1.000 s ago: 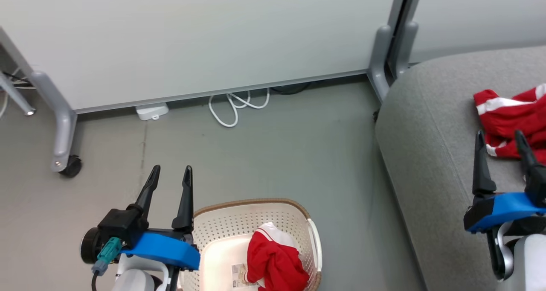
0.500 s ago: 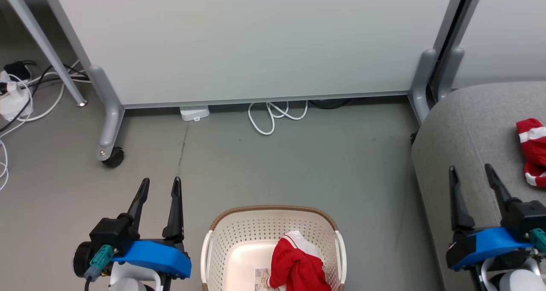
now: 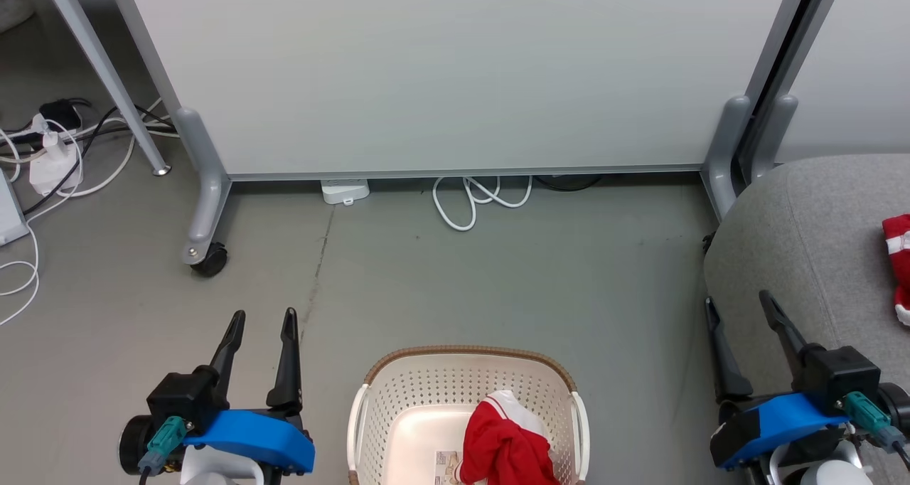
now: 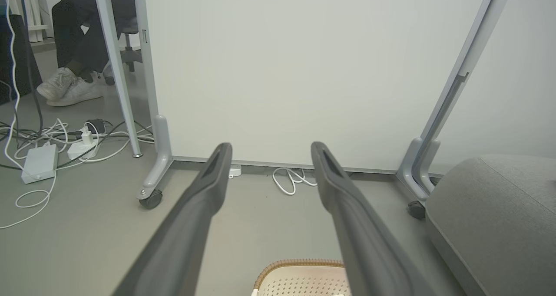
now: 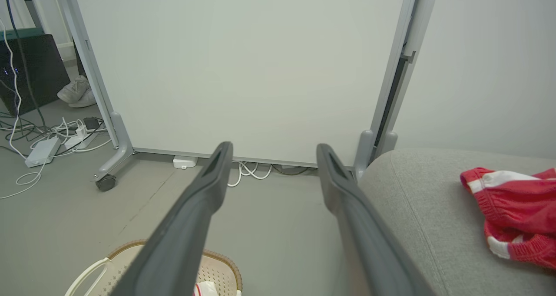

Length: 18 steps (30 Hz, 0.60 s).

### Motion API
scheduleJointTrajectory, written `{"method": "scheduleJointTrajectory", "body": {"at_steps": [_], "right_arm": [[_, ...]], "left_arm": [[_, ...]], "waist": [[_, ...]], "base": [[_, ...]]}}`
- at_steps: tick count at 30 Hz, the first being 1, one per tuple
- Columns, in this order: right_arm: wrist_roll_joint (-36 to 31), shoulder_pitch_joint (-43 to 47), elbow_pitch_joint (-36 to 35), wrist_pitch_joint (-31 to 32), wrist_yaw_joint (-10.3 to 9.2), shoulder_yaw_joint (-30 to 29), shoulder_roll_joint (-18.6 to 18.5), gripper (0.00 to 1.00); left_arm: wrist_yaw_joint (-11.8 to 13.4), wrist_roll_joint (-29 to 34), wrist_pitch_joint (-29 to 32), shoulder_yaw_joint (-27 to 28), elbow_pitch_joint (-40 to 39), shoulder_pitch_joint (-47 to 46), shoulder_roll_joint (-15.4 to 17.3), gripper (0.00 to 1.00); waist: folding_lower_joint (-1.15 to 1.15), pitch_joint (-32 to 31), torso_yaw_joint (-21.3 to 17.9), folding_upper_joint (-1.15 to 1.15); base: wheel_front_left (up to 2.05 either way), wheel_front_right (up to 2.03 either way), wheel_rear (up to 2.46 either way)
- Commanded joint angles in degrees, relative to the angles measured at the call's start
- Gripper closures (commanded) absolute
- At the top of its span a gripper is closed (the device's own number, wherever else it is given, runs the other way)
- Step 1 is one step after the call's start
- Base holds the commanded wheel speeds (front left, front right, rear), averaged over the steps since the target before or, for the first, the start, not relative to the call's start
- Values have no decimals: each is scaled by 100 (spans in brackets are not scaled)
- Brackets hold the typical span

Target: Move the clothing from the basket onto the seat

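Facing the last pickup, I have the large grey fabric-upholstered sofa seat (image 3: 803, 243) on my right, and one bright red garment with white striped trim (image 5: 512, 209) already lies on its cushion, well in from the rounded front edge. The oval cream-white perforated plastic basket (image 3: 469, 353) stands on the floor between my arms, with the second red-and-white garment (image 3: 508, 449) bunched on its bottom against the right wall. My left gripper (image 3: 264, 314) and right gripper (image 3: 736, 300) are both released, fingers spread and holding nothing. The left is over bare floor beside the basket's left rim, the right by the sofa's near edge. I judge the right gripper is the better reach. It should drop inside the rim clear of the wall and pinch the highest fold deep enough to catch several layers. Then I should lift straight up until the trailing cloth clears the rim, so the light basket is not dragged.
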Motion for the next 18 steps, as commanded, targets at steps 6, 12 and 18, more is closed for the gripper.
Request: {"method": "scheduleJointTrajectory", "body": {"at_steps": [6,12,18], "right_arm": [[-52,29,22,-49,1,20,3,0],[6,-42,28,-42,1,58,4,0],[70,-103,60,-55,1,83,4,0]], "left_arm": [[-5,30,-15,36,-16,0,3,0],[-5,25,-15,30,-26,-49,-13,0],[-5,18,-15,53,-21,-84,-13,0]], "waist": [[0,47,-10,0],[0,120,-57,0],[0,163,-127,0]], "base": [[0,0,0],[0,0,0],[0,0,0]]}}
